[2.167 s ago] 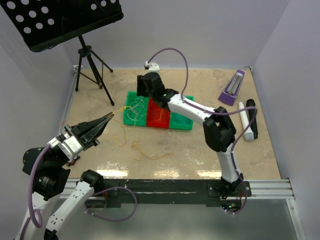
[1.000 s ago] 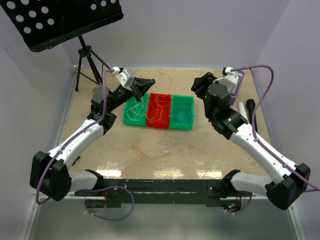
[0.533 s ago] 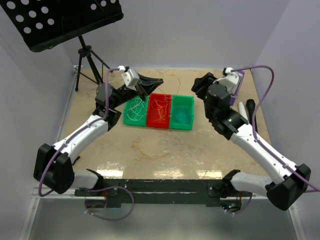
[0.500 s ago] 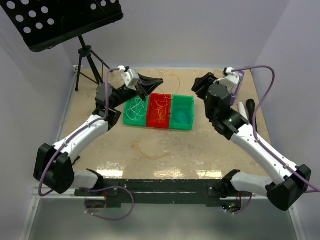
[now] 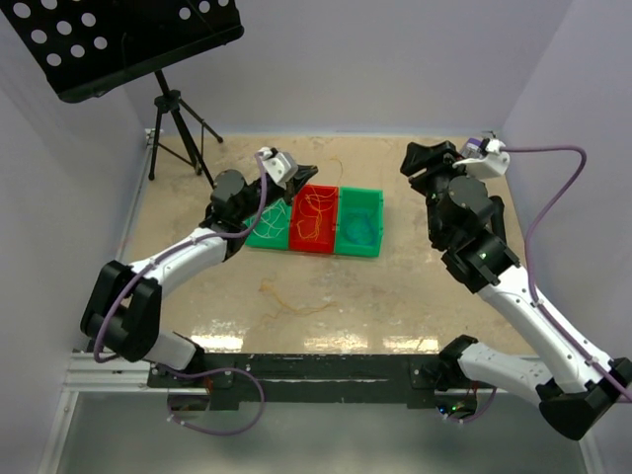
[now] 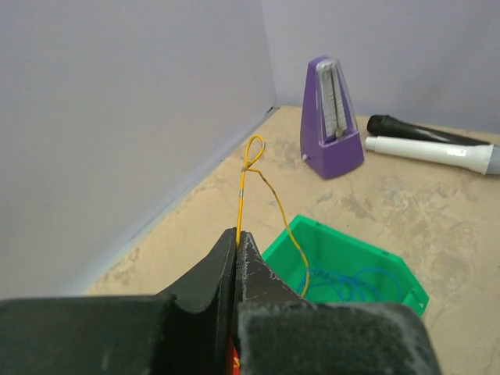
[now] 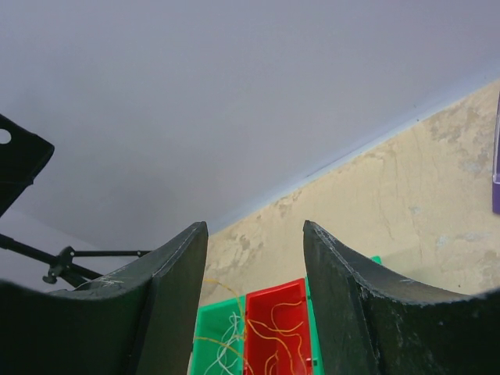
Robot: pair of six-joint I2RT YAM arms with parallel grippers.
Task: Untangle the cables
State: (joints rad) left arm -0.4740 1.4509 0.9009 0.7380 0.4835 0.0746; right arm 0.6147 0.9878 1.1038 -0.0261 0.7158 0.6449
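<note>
My left gripper (image 5: 302, 178) hovers over the back edge of the bins, shut on a thin yellow-orange cable (image 6: 243, 176). This cable loops up past the tips and hangs down into the red bin; a blue-teal cable (image 6: 353, 283) lies coiled in the right green bin. The red bin (image 5: 314, 219) holds more yellow-orange cables. The left green bin (image 5: 263, 223) holds a white cable (image 7: 228, 348). Another yellow-orange cable (image 5: 288, 294) lies loose on the table. My right gripper (image 5: 419, 158) is open and empty, raised to the right of the bins; its jaws stand wide apart in the right wrist view (image 7: 255, 228).
A black music stand (image 5: 128, 39) on a tripod (image 5: 180, 133) stands at the back left. A purple metronome (image 6: 332, 117) and black and white cylinders (image 6: 433, 145) lie at the back right. Walls close the table on three sides.
My left gripper has moved a little right and lower over the bins, still holding the yellow-orange cable. My right arm has swung to the right, away from the bins.
</note>
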